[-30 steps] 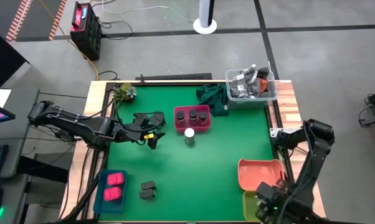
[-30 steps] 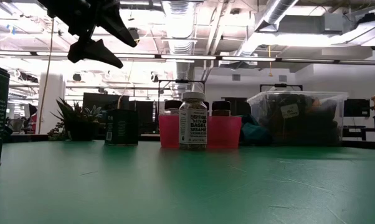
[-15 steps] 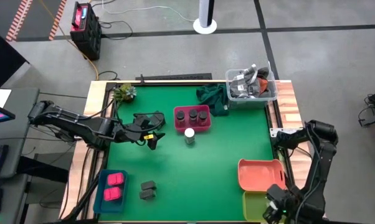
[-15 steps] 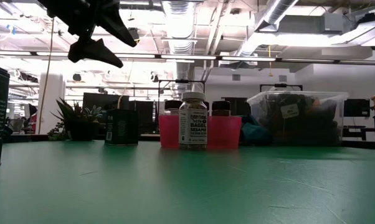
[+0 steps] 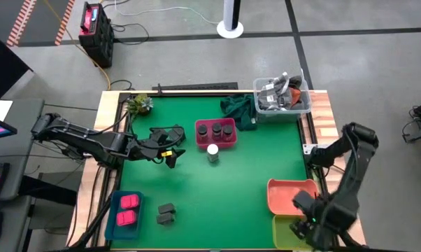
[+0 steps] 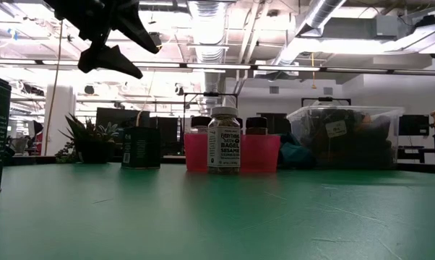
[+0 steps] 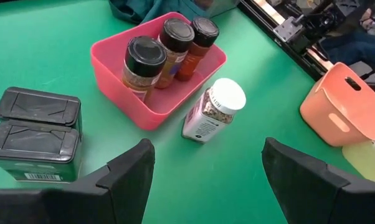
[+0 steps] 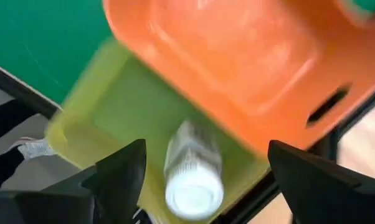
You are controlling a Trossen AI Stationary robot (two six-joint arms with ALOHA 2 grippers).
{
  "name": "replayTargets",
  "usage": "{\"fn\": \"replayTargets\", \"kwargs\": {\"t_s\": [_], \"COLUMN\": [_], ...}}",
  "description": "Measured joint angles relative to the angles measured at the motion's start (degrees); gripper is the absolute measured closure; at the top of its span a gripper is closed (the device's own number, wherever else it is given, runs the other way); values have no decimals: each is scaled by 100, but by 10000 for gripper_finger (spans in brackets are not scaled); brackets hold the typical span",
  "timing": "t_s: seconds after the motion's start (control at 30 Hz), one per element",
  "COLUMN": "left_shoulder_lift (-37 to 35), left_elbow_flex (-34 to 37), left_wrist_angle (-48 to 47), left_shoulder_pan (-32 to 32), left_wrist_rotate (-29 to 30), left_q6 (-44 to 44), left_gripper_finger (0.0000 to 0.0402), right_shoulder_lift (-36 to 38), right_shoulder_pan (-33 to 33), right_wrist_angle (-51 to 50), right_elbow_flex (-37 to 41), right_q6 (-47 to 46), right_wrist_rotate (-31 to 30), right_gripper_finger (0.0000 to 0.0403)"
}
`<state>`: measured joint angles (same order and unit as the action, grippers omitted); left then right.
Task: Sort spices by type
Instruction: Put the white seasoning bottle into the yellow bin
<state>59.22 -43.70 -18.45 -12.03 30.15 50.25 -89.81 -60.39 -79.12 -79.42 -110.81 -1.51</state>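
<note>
Just now lifted clear of the green tray (image 8: 106,118) at the near right: right gripper (image 8: 203,186), fingers apart and empty, leaving a white-capped jar (image 8: 190,168) inside. Another white-capped jar (image 7: 213,111) on the worktop beside the pink tray (image 7: 122,79) of three brown jars (image 7: 169,46). Farther left, hovering with fingers apart: left gripper (image 7: 203,177).

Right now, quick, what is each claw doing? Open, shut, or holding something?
Left claw: open, holding nothing, hanging to the left of the white-capped jar.
Right claw: open, empty, over the green tray.
</note>
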Motion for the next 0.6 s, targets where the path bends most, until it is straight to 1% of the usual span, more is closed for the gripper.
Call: {"fn": "replayTargets", "kwargs": {"t_s": [0.1,0.2,0.3,0.4,0.5,0.6], "left_shoulder_lift": [0,0,0,0,0,0], "left_elbow_flex": [0,0,0,0,0,0], "left_wrist_angle": [0,0,-1,-5,-9,-18], "left_shoulder_pan": [0,0,0,0,0,0], "left_wrist_rotate": [-2,0,-4,-36,-167,-314], "left_q6": [-3,-3,-6,-61,-114,-154], "left_gripper_finger": [118,118,118,118,118,118], "right_shoulder_lift": [97,52,-135,-372,-534,-643], "right_shoulder_pan": [806,1746,2678,3469,4130,4694], "right_wrist_angle": [-47,387,1327,2398,3139,3497], "right_elbow_flex": [-2,-1,-2,-2,-2,-22], "right_q6": [1183,2575,4060,5310,6074,6529], "right_wrist_rotate": [-292,-750,-1081,-1192,-1186,-950], "right_gripper_finger": [45,45,45,45,45,45]}}
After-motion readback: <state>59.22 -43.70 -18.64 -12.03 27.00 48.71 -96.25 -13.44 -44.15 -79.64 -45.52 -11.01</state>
